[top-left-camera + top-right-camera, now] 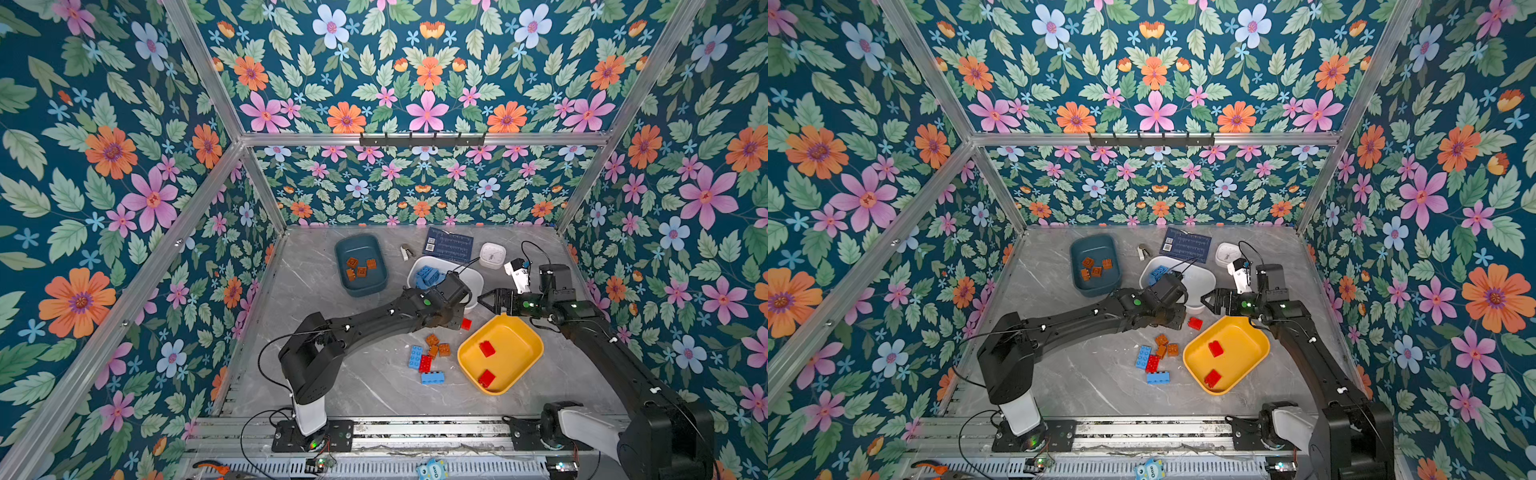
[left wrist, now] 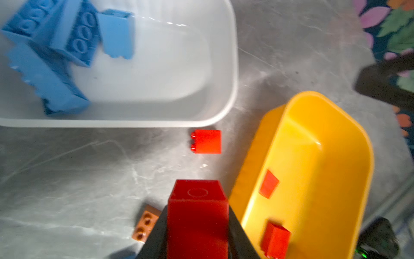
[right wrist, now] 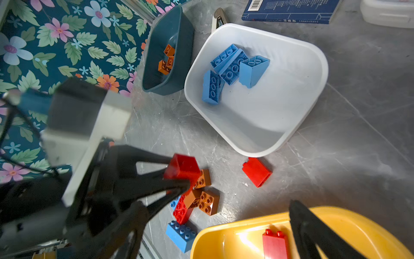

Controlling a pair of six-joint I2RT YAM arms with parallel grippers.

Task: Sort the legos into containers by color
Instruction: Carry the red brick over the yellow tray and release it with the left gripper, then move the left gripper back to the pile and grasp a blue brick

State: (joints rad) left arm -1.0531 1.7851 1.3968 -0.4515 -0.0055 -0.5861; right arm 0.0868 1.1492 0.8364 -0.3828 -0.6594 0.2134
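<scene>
surrounding held red brick [image 2: 198,215]: white tub [image 2: 168,74], yellow tub [image 2: 324,125], loose red brick [image 2: 207,142].

Both top views high, looking down on whole table [image 1: 357,386] – wrist views close, sharing yellow tub [image 2: 313,125].

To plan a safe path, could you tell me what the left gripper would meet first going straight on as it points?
Probably the loose red brick on the table, straight ahead of the left gripper and its held red brick; the white tub stands just beyond. Height is unclear; it might pass over.
</scene>
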